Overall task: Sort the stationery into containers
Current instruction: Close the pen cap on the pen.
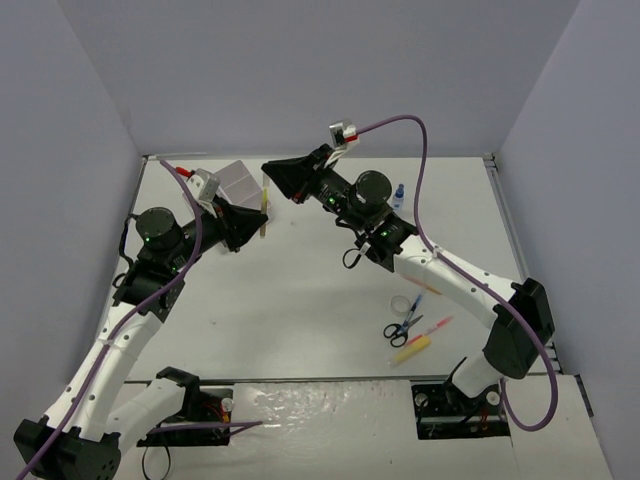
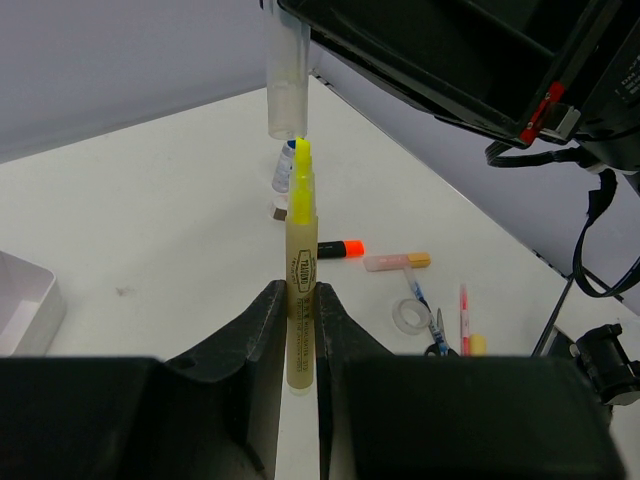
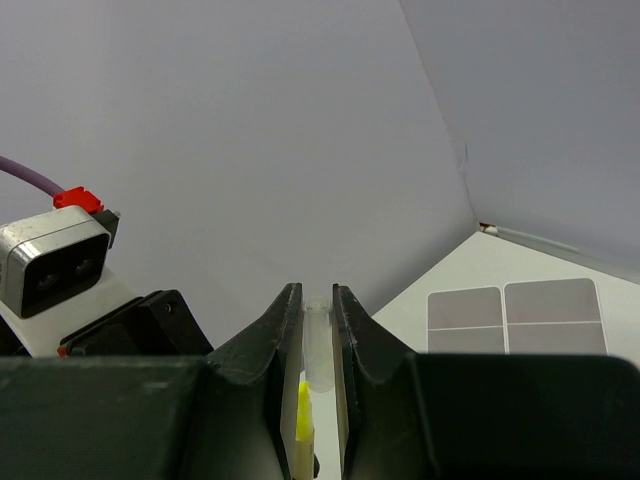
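Left wrist, left fingers [image 2: 255, 335] clamp yellow highlighter [image 2: 300, 290], label illegible, right fingers [image 3: 275, 345] pinch cap [image 3: 317, 345]

Your left arm [image 1: 130, 330] and right arm [image 1: 450, 275] rise from the bottom corners of the top view and converge at upper centre-left. Your left hand [image 2: 300, 305] clamps the yellow highlighter [image 2: 300, 250] upright. Just above it, your right hand [image 3: 318, 310] pinches the clear cap [image 3: 317, 345].
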### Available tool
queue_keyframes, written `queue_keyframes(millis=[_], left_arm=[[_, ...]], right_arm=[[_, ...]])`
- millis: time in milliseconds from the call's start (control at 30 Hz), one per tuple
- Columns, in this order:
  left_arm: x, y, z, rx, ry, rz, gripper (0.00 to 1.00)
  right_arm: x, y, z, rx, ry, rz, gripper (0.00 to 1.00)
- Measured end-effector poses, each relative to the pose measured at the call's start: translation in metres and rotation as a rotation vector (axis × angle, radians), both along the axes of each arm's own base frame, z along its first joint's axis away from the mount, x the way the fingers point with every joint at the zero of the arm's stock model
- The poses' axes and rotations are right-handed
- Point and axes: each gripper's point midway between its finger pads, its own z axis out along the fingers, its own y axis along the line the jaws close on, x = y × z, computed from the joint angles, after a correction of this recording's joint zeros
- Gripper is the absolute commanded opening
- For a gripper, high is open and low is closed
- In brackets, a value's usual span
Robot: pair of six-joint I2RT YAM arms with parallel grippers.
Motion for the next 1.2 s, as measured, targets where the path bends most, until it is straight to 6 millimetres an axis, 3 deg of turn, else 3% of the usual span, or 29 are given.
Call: queue_keyframes(millis=[500,1200], left_arm=[[0.000,0.000,-0.001,0.002,0.002,-0.003,0.00],[0.000,0.000,-0.011,0.018,0.011,-0.002,0.00]], right_arm=[[0.001,-0.001,-0.003,-0.015,0.004,-0.009,0.00],[0.000,-0.002,0.010,0.013,0.003,-0.008,0.00]])
